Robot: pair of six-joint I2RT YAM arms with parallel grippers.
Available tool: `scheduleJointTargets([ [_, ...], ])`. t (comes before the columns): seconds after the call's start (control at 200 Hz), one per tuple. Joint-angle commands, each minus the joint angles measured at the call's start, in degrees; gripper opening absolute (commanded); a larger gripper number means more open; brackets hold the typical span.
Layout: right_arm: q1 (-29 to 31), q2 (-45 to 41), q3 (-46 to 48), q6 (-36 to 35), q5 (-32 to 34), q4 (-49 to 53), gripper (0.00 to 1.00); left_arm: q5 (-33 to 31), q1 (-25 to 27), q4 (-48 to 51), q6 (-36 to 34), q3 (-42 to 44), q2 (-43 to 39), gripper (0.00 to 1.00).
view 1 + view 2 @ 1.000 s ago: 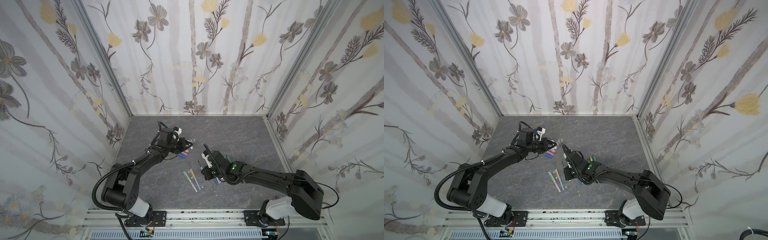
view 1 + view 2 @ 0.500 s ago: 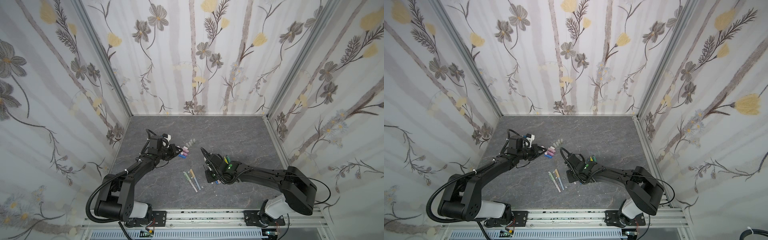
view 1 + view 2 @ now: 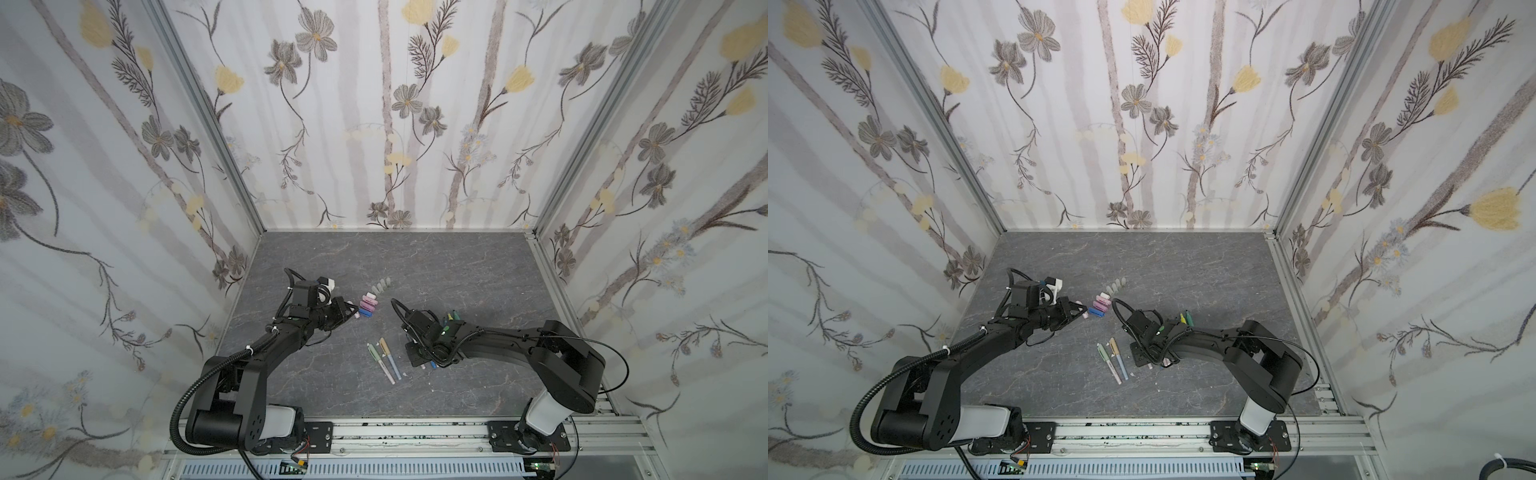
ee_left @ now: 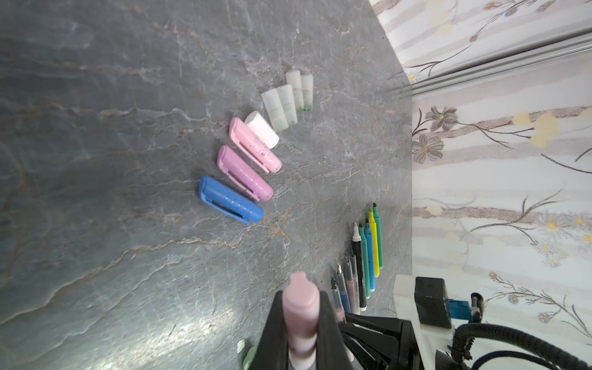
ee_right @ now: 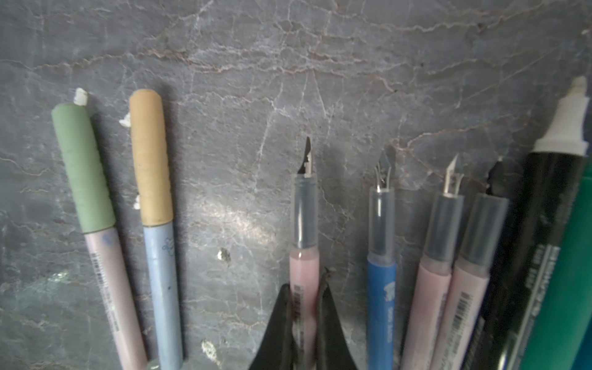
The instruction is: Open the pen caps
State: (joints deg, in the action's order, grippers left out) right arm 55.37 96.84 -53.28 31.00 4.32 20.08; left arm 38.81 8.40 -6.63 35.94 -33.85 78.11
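The bench (image 3: 415, 266) is dark grey like stone, with thin pale lines running over it. Three walls (image 3: 374, 104) stand around it, white with grey and yellow flowers. Shiny metal posts (image 3: 208, 120) stand in the back corners. A silver rail (image 3: 415, 434) runs along the front edge. Tiny white crumbs (image 5: 81, 96) lie on the bench, maybe bits of plastic.

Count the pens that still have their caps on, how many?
2. The green-capped pen and the tan-capped pen lie side by side on the table, apart from the uncapped pens. More could hide under the right arm.
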Motion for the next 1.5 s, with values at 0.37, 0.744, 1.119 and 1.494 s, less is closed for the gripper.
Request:
scheduleJointTargets([
  [0.37,0.07,-0.33,-0.77,0.97,5.48,3.63,0.05,-3.56,-0.06,-6.44,4.09,7.34,-0.14,0.0],
  [0.744,0.08,-0.54,-1.02,1.07,6.93,4.36,0.18,-4.65,-0.07,-6.83,4.75,7.61,1.11,0.0],
  [1.119,0.08,-0.16,-2.01,0.74,8.01,4.78,0.22,-4.18,-0.05,-7.11,4.95,7.21,1.83,0.0],
  [1.494,0.35,0.19,-1.84,0.46,9.13,5.72,0.22,-4.35,-0.01,-7.16,4.93,7.42,1.62,0.0],
])
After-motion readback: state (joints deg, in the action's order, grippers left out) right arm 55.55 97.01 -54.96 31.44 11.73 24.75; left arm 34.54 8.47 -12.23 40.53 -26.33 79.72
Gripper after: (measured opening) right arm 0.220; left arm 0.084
